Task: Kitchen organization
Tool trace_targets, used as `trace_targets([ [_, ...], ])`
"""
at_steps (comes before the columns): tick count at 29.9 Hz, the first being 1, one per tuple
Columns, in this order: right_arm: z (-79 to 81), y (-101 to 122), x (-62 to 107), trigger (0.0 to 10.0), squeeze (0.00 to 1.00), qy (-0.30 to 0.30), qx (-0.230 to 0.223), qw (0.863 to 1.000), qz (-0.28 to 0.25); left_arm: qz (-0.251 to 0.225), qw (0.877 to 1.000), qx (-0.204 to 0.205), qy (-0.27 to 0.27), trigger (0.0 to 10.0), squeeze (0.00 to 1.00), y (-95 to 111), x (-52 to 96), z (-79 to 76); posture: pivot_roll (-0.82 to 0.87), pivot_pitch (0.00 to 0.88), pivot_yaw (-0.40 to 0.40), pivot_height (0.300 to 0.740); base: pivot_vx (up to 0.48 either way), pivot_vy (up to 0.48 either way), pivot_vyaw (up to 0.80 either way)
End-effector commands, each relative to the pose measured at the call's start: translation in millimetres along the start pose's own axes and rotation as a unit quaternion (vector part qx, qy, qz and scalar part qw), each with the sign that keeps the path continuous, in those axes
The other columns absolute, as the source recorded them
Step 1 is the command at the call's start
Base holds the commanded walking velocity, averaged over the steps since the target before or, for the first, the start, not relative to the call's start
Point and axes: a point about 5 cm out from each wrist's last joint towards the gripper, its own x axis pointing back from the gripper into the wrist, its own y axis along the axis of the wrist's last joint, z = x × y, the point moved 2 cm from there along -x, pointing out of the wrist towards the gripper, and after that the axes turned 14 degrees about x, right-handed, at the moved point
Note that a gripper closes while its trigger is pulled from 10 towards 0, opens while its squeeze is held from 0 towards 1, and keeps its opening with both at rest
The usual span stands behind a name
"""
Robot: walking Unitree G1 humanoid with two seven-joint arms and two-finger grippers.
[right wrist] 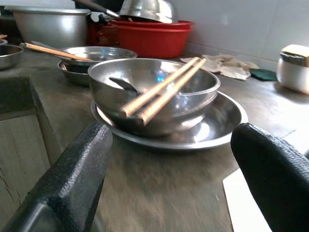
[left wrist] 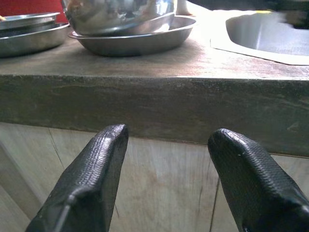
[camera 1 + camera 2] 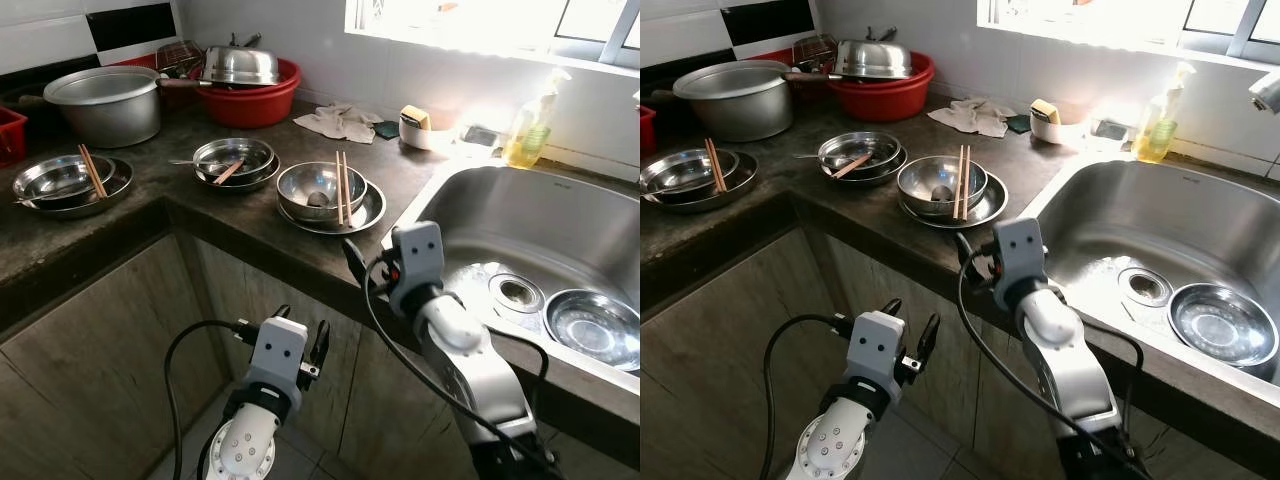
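Facing the chopstick-topped bowl [image 1: 153,92], right gripper [image 1: 166,181] jaws spread — left gripper [image 2: 166,186] likewise.

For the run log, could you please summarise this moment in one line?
right tool: open, facing bowl with chopsticks | left tool: open, below counter edge | sink: one dish

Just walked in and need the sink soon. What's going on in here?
Nothing is being held yet. The right gripper is raised at the counter edge with open jaws, facing the nearest steel bowl, which sits on a plate with chopsticks across it. The left gripper is lower, open, in front of the cabinet below the counter. Two more bowl sets wait on the counter, and one bowl already lies in the sink.
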Motion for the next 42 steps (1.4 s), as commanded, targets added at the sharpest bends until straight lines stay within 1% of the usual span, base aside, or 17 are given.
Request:
trace_targets([
  [1,-2.6,-2,-4.6,10.0,0.00,-0.003,0.001,1.000,0.000,-0.003,1.000,0.000,-0.001,10.0,0.00,3,1.9,-2.5,0.21,0.063,-0.067,0.740,0.000,0.000,0.00],
  [8,-0.3,0,-17.3,10.0,0.00,0.004,0.005,1.000,-0.005,-0.001,1.000,-0.001,-0.001,10.0,0.00,3,3.1,-3.0,0.22,0.064,-0.072,0.740,0.000,0.000,0.00],
  [9,-0.3,0,-21.8,10.0,0.00,0.001,0.005,1.000,-0.007,0.000,1.000,-0.001,0.000,10.0,0.00,3,3.5,-2.9,0.22,0.062,-0.073,0.740,0.000,0.000,0.00],
  [15,-0.4,1,-31.1,10.0,0.00,0.000,0.008,1.000,-0.009,0.001,1.000,-0.002,0.000,10.0,0.00,3,3.7,-2.7,0.22,0.059,-0.075,0.740,0.000,0.000,0.00],
  [21,-3.2,3,-43.2,10.0,0.00,-0.005,0.010,1.000,-0.011,0.001,1.000,-0.005,0.001,10.0,0.00,3,3.7,-1.7,0.23,0.049,-0.078,0.740,0.000,0.000,0.00],
  [29,-3.6,4,-51.2,10.0,0.00,-0.007,0.012,1.000,-0.012,0.000,1.000,-0.007,0.001,10.0,0.00,3,3.6,-1.4,0.23,0.046,-0.079,0.740,0.000,0.000,0.00],
  [31,-3.1,4,-55.3,10.0,0.00,-0.007,0.012,1.000,-0.010,0.000,1.000,-0.007,0.001,10.0,0.00,3,3.5,-1.1,0.23,0.046,-0.082,0.740,0.000,0.000,0.00],
  [37,-2.5,3,-59.3,10.0,0.00,-0.009,0.015,1.000,-0.007,0.000,1.000,-0.006,0.002,10.0,0.00,3,3.7,-1.0,0.23,0.050,-0.082,0.740,0.000,0.000,0.00],
  [38,-2.6,3,-59.8,9.8,0.00,-0.010,0.014,1.000,-0.007,0.000,1.000,-0.006,0.003,10.0,0.00,3,3.8,-1.0,0.23,0.050,-0.085,0.740,0.000,0.000,0.00],
  [39,-2.9,3,-60.5,7.6,0.00,-0.011,0.014,1.000,-0.007,0.000,1.000,-0.006,0.003,10.0,0.00,3,3.8,-1.1,0.23,0.051,-0.086,0.740,0.000,0.000,0.00],
  [40,-3.8,4,-61.8,1.6,0.00,-0.014,0.014,1.000,-0.007,0.000,1.000,-0.006,0.003,10.0,0.00,3,3.7,-0.9,0.23,0.054,-0.088,0.740,0.000,0.000,0.00],
  [41,-4.3,4,-62.2,1.6,0.00,-0.015,0.015,1.000,-0.007,0.000,1.000,-0.006,0.004,10.0,0.00,3,3.6,-0.8,0.23,0.054,-0.088,0.740,0.000,0.000,0.00],
  [42,-4.5,4,-62.8,0.0,0.00,-0.016,0.014,1.000,-0.007,0.000,1.000,-0.005,0.004,10.0,0.00,3,3.6,-0.7,0.23,0.053,-0.085,0.740,0.000,0.000,0.00],
])
